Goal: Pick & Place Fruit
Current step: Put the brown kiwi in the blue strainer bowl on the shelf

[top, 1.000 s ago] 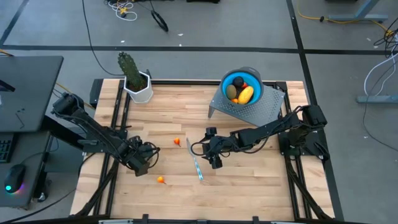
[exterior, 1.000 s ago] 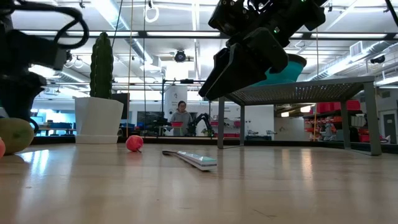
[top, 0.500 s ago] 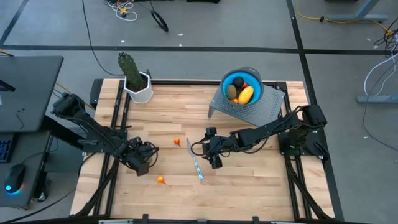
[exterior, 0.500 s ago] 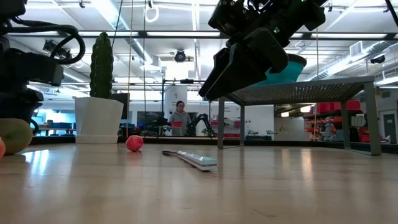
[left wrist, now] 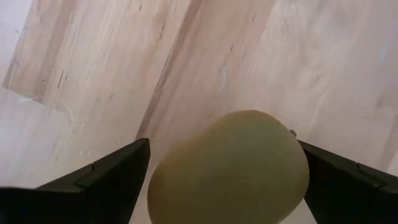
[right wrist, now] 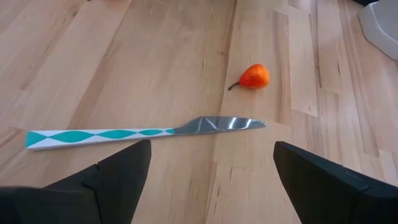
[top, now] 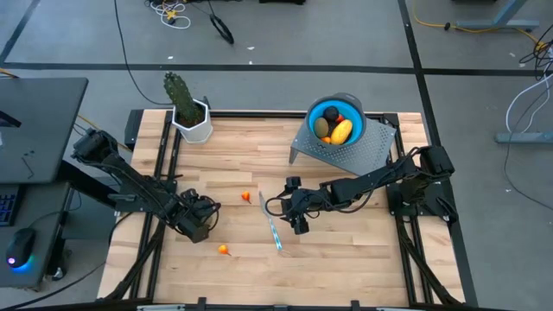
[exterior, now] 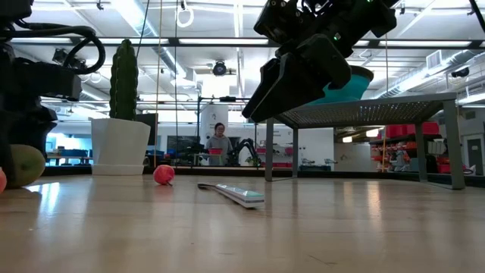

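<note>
Olive-brown oval fruit point(left wrist: 229, 167), one, is sitting between the left gripper's point(left wrist: 224, 180) spread fingers; two orange fruits point(top: 246, 196) are lying nearby; the right gripper point(right wrist: 208, 186) is gaping, empty.

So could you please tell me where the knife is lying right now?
In the high view the knife lies flat near the table's middle, just below the right gripper, with a small orange fruit to its left.

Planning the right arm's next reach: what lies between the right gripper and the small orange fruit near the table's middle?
Only the knife. In the right wrist view it lies crosswise between the open right gripper and the orange fruit.
</note>
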